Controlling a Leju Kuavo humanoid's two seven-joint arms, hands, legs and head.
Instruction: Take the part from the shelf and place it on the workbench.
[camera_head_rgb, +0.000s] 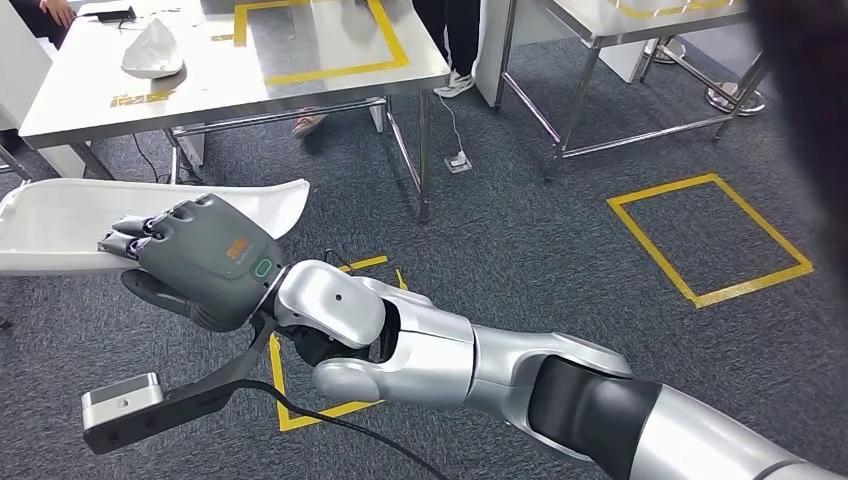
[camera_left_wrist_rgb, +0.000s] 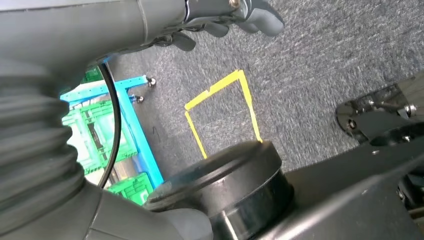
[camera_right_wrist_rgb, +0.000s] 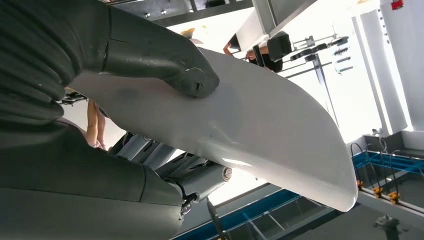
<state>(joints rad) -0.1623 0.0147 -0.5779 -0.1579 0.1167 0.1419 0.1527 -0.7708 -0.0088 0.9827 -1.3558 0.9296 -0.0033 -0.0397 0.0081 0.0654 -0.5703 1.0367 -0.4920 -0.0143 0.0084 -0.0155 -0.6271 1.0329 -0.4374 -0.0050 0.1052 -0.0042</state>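
The part (camera_head_rgb: 60, 225) is a long, curved white shell. My right hand (camera_head_rgb: 195, 265) grips it at the left of the head view, above the grey carpet. In the right wrist view my thumb (camera_right_wrist_rgb: 165, 55) presses on one face of the part (camera_right_wrist_rgb: 260, 130) and the darker fingers (camera_right_wrist_rgb: 165, 160) clamp the other face. The workbench (camera_head_rgb: 330, 85) stands beyond it at the back, with a yellow tape rectangle (camera_head_rgb: 390, 45) on its top. My left hand (camera_left_wrist_rgb: 230, 15) hangs over the carpet with loosely spread fingers and nothing in it.
A second white part (camera_head_rgb: 152, 50) lies on the workbench's left end. A person's legs (camera_head_rgb: 455, 82) stand behind the bench. Another metal table (camera_head_rgb: 600, 20) is at the back right. A yellow tape square (camera_head_rgb: 710, 240) marks the floor. A blue shelf with green crates (camera_left_wrist_rgb: 100, 130) stands nearby.
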